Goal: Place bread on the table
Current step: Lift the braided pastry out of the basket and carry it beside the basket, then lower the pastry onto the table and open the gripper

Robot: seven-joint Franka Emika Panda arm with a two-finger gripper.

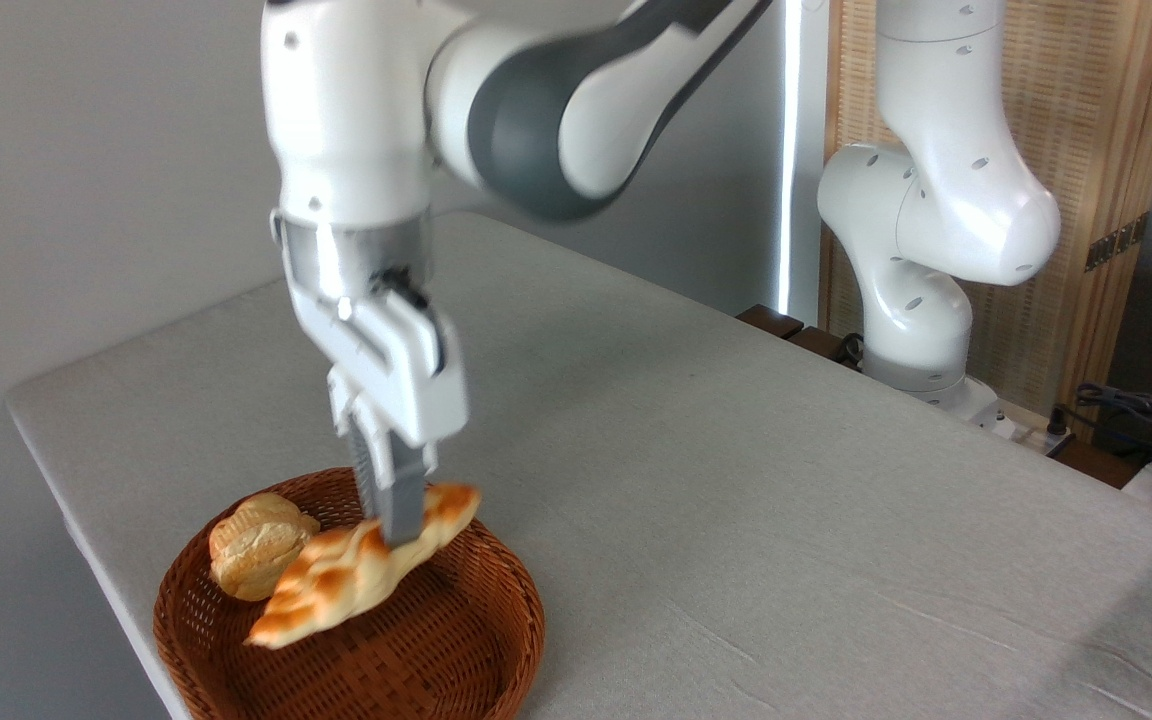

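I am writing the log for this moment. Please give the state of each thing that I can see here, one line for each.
braided bread: gripped near its upper end, lifted, tilted, hanging over the basket.
gripper: jaws shut on the bread.
small round bun: resting in the basket, untouched.
wicker basket: on the table, holding the bun.
table: no bread on its cloth yet.

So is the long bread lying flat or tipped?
Tipped. The bread hangs in the jaws of the gripper above the basket, its right end higher and its left tip lower.
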